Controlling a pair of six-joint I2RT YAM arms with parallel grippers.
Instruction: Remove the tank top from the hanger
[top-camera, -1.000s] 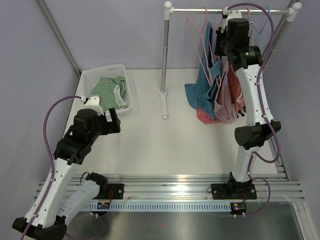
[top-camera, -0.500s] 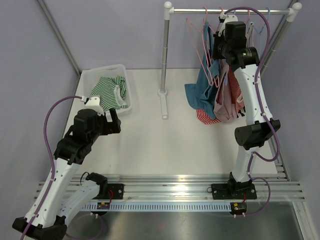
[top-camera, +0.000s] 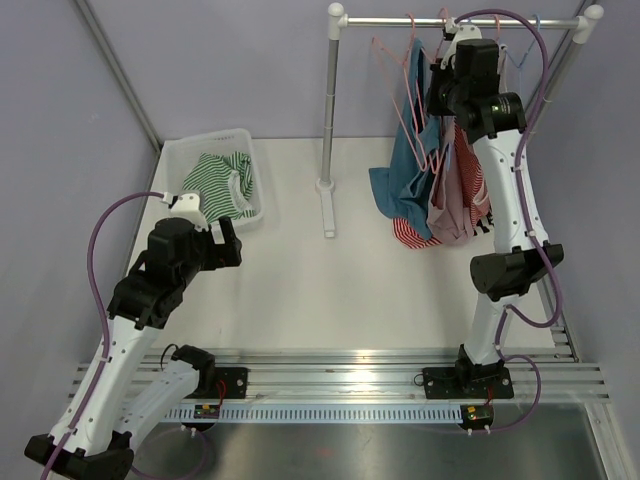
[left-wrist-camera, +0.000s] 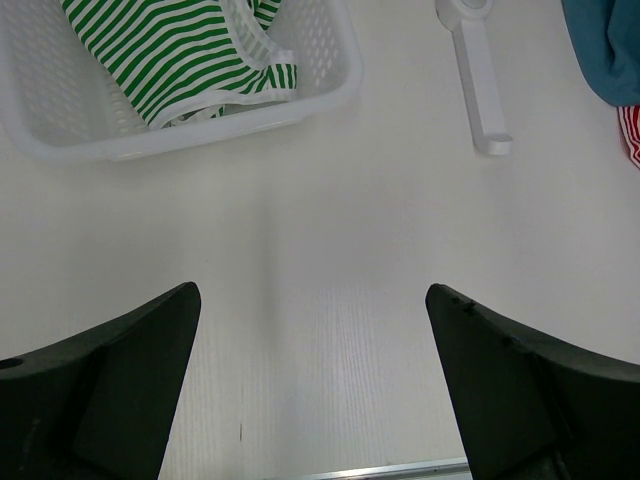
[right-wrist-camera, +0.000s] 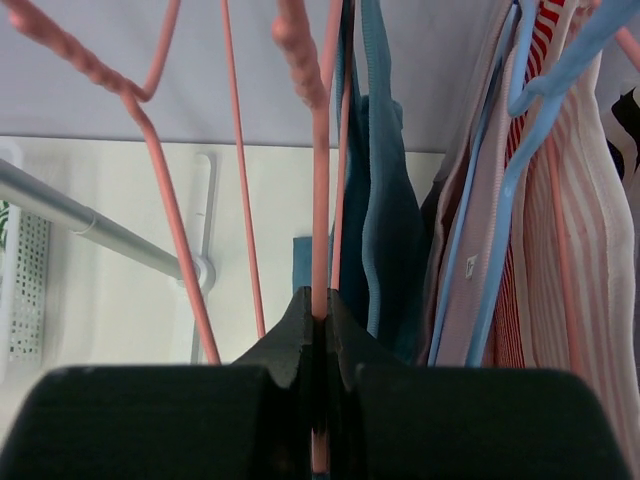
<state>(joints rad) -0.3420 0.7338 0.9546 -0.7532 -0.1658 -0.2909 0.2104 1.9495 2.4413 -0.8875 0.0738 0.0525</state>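
Left pincer, basket with striped top

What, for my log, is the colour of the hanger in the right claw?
Pink. The hanger in the right claw shows best in the right wrist view.

A robot lab cell: bare lilac walls, white table, aluminium mounting rail near, clothes rack far right.
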